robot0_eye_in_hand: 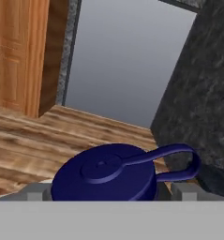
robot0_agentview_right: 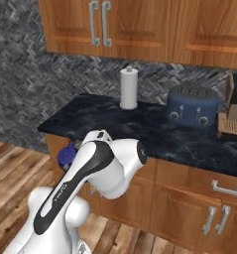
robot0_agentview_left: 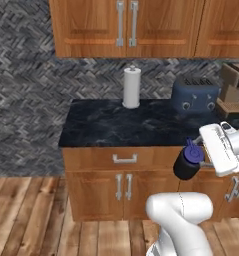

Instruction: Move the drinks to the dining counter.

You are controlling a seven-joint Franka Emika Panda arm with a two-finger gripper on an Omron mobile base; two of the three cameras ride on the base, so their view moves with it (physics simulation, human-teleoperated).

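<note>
Fingers (robot0_eye_in_hand: 38, 191) closed on our black bottle (robot0_agentview_left: 186, 165) with blue cap (robot0_eye_in_hand: 106, 172): held clear of the toaster (robot0_agentview_left: 196, 95) worktop (robot0_agentview_left: 116, 125), seemingly for carrying to the dining counter.

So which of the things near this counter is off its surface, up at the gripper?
The squat black bottle with the blue loop cap sits between the gripper's fingers, in front of the counter edge. The paper towel roll and blue toaster stand on the stone.
</note>
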